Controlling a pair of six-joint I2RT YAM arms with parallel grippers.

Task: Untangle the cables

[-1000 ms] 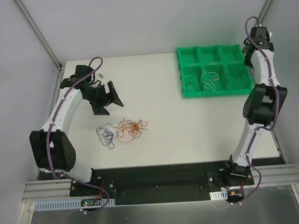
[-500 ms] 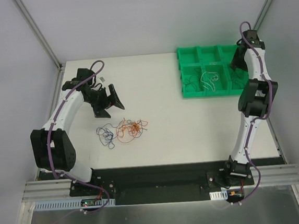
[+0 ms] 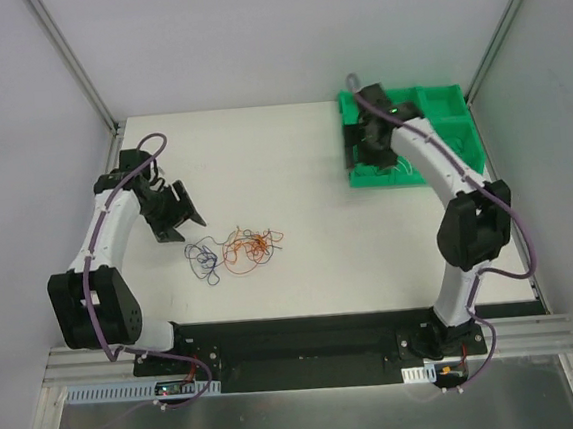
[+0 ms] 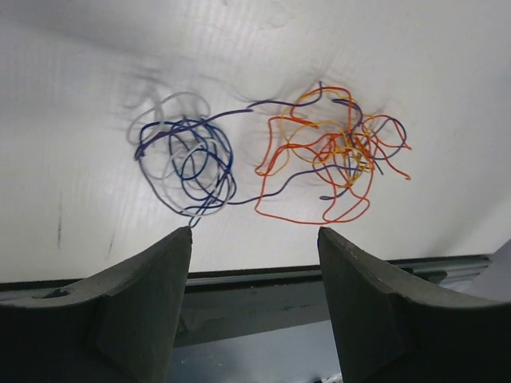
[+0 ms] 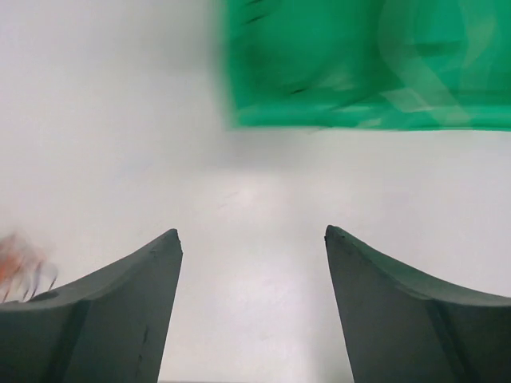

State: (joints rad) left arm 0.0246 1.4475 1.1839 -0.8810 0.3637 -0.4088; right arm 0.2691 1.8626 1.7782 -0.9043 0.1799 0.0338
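Observation:
The cables lie loose on the white table as two linked clumps, a blue-purple and white one [image 3: 203,257] [image 4: 188,159] and an orange and red one [image 3: 251,246] [image 4: 335,155]. A blue strand runs between them. My left gripper [image 3: 179,222] [image 4: 254,231] hovers just back-left of the blue clump, open and holding nothing. My right gripper [image 3: 359,153] [image 5: 251,231] hangs over the left edge of the green tray [image 3: 450,108], open and empty. In the right wrist view the picture is blurred, with an orange cable [image 5: 16,263] at the far left.
The green compartment tray [image 5: 367,64] stands at the back right, partly covered by my right arm. Grey walls with metal posts enclose the table on the left, back and right. A black strip and metal rails run along the near edge.
My right arm swung left from the back-right corner to the tray's left edge, its jaws now apart. My left gripper drew back to the left and its jaws narrowed a little.

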